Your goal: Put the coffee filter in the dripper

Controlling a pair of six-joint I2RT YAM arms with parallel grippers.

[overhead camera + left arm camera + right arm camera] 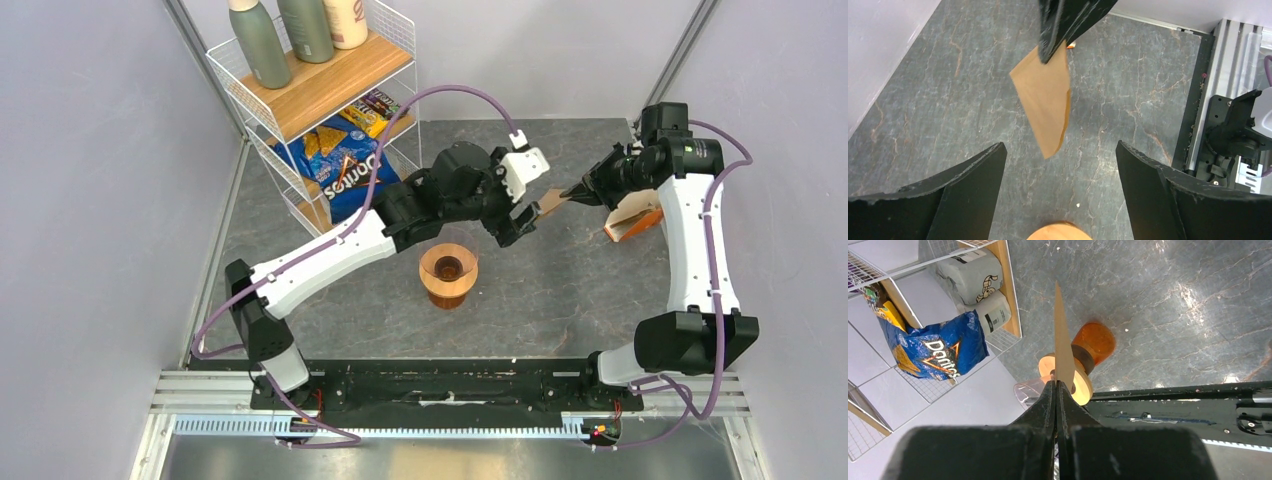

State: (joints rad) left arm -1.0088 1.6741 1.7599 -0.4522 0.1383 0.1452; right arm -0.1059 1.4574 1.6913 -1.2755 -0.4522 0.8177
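The coffee filter is a flat light-brown paper piece held in the air by my right gripper, which is shut on its edge. In the right wrist view the filter shows edge-on, rising from the closed right gripper. My left gripper is open and empty just left of the filter. In its wrist view the filter hangs ahead of the spread left gripper, not touching it. The clear dripper sits in a wooden ring on an amber beaker, below and left of both grippers.
An orange-and-cream filter pack lies at the right, behind the right gripper. A white wire shelf with bottles and a blue Doritos bag stands at the back left. The rail and arm bases run along the near edge.
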